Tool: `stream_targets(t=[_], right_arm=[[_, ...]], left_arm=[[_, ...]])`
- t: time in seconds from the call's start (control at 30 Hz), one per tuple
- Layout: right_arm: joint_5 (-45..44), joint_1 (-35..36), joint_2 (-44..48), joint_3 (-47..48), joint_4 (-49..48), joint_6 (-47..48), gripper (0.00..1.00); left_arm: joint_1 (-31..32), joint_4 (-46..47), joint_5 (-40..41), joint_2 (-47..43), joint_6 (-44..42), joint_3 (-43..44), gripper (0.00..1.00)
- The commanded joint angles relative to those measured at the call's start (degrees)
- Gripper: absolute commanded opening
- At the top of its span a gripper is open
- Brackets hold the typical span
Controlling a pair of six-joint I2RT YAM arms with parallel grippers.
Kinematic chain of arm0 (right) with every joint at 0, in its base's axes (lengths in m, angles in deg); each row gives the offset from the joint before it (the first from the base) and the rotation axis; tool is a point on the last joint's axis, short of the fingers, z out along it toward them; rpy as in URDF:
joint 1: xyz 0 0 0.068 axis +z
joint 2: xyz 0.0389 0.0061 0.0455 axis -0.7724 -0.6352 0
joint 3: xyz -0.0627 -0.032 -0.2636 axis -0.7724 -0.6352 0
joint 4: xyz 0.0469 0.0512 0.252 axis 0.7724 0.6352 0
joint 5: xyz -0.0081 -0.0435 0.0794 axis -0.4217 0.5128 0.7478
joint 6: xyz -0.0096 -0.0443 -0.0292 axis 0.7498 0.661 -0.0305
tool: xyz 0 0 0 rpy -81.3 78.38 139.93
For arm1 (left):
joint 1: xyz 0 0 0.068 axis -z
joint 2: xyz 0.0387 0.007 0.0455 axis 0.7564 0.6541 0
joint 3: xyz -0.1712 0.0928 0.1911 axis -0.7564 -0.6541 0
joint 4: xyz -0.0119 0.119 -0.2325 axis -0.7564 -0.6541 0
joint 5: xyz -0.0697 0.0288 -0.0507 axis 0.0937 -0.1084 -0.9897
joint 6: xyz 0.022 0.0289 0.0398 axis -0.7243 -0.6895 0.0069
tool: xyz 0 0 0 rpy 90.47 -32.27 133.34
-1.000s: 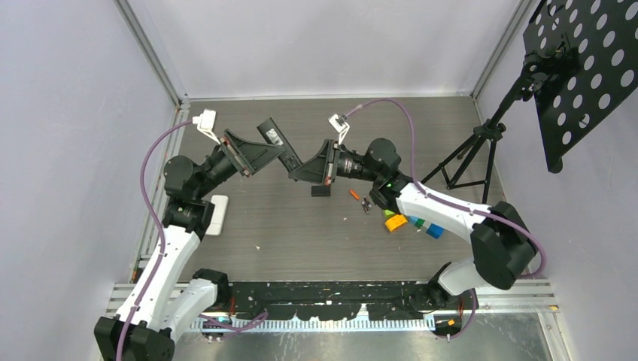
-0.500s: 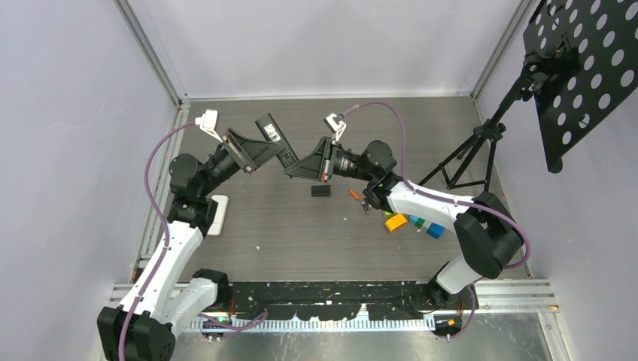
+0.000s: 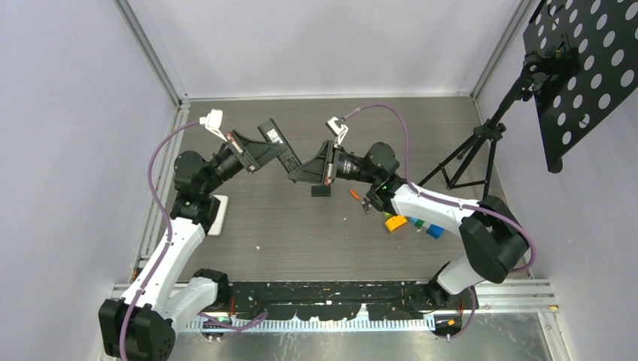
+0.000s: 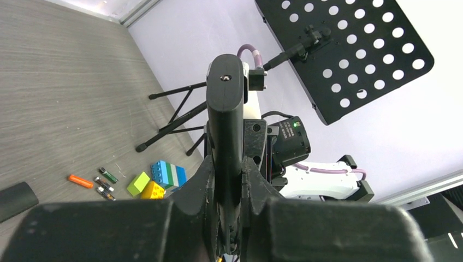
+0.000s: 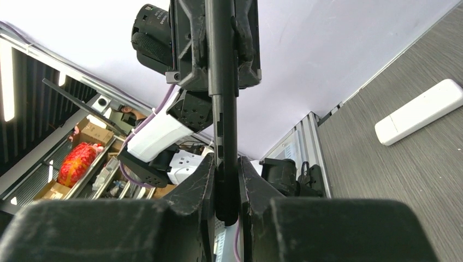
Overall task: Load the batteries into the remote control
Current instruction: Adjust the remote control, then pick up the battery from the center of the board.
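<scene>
**Both tools clamp the remote in mid-air; batteries lie on the tabletop**

Nearest on the right half of the grey tabletop (image 3: pixel 301 241) sits a small cluster of blocks (image 3: pixel 399 222) in orange, green and blue. On the left, near the left arm, a white bar (image 3: pixel 218 214) lies flat.

Just beyond the blocks are the batteries (image 3: pixel 353 194). The top view shows an orange one with a dark one (image 3: pixel 366 204) just beside it. The left wrist view shows four in a loose group: the orange one (image 4: pixel 80 180), a green-black one (image 4: pixel 108 174) and two dark ones (image 4: pixel 104 188), all loose on the tabletop and apart from either tool. To their left lies a flat black piece (image 3: pixel 321 191), directly below the right tool in the top view.

Farther back, the black remote control (image 3: pixel 274 139) is held up off the tabletop between the two arms. The left tool (image 3: pixel 281 155) is clenched on it from the left, and the right tool (image 3: pixel 295 171) is clenched on its nearer end from the right. In the left wrist view the remote control (image 4: pixel 225 109) stands edge-on, pinched between the fingers of the left tool (image 4: pixel 229 180), with the right arm beyond it. In the right wrist view it is also edge-on (image 5: pixel 223 109), gripped by the right tool (image 5: pixel 225 180), with the left tool closed on its other end.

At the far right stands a black tripod (image 3: pixel 470 154) carrying a perforated panel (image 3: pixel 587 68).
</scene>
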Motion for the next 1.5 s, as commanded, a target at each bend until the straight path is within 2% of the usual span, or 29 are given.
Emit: stream_targets(t=[0.0, 0.03, 0.1, 0.13, 0.17, 0.23, 0.37, 0.5, 0.67, 0.8, 1.03, 1.27, 1.47], right_arm=[[3.88, 0.19, 2.44, 0.53, 2.54, 1.04, 0.05], [3.97, 0.12, 2.98, 0.8, 5.09, 2.5, 0.15], [2.07, 0.03, 5.0, 1.22, 15.14, 7.61, 0.53], [0.22, -0.1, 6.6, 1.15, 19.65, 10.9, 0.66], [-1.93, -0.22, 8.07, 1.21, 24.59, 14.13, 0.73], [-6.16, -0.45, 11.98, 1.23, 32.76, 20.95, 0.79], [-15.43, -0.75, 17.38, 0.29, 42.29, 27.94, 0.79], [-26.32, -0.8, 19.01, 1.98, 53.94, 32.61, 0.67], [-42.45, -0.88, 15.28, 6.02, 69.23, 37.6, 0.54], [-52.42, -0.87, 10.4, 7.88, 76.61, 40.27, 0.53], [-56.07, -1.14, -0.7, 9.46, 77.88, 46.19, 0.55], [-59.6, -2.22, -9.98, 14.4, 79.34, 47.58, 0.53], [-61.1, -2.41, -10.23, 13.31, 80.79, 44.95, 0.47]], left_arm=[[0.12, 2.34, -0.24, 0.03, -3.92, 0.39, 0.0], [0.12, 1.52, -0.54, -0.17, -6.16, 0.5, 0.0], [0.14, -4.74, 0.02, -1.4, -14.03, 1.56, 0.0], [0.12, -8.09, 0.82, -2.2, -17.97, 2.06, 0.0], [0.12, -10.17, 0.5, -2.83, -21.34, 2.4, 0.0], [0.12, -13.18, -1.02, -3.87, -26.33, 3.06, 0.0], [0.12, -16.76, -4.8, -4.63, -33.22, 3.62, 0.0], [0.12, -19.4, -3.36, -5.6, -36.34, 4.24, 0.0], [0.12, -19.33, -2.53, -6.02, -36.5, 4.08, 0.0], [0.13, -19.28, -2.91, -6.21, -35.58, 3.47, 0.0], [0.12, -17.9, -3.54, -6.54, -33.1, 1.89, 0.0], [0.12, -19.06, -3.87, -6.16, -33.33, 2.12, 0.0], [0.12, -19.41, -3.98, -5.5, -33.68, 1.98, 0.0]])
